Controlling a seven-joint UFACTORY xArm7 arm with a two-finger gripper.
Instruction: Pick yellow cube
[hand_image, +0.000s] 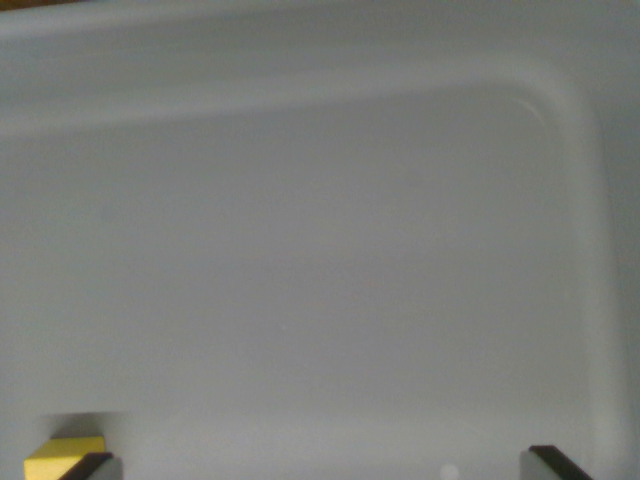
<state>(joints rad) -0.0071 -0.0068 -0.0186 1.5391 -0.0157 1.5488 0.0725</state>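
Note:
A yellow cube (62, 455) shows at the bottom left corner of the wrist view, resting on the pale grey floor of a tray (330, 250). Only its top part is visible, and the bottom edge cuts off the rest. My gripper (320, 466) is open, with its two dark fingertips far apart at the bottom edge. The left fingertip (90, 465) overlaps the cube's right side. The right fingertip (553, 462) stands well away from the cube over bare tray floor. Nothing lies between the fingers.
The tray's raised rim (575, 130) curves round the upper right corner and runs along the top and the right side. The tray floor fills most of the view. The picture is soft and blurred.

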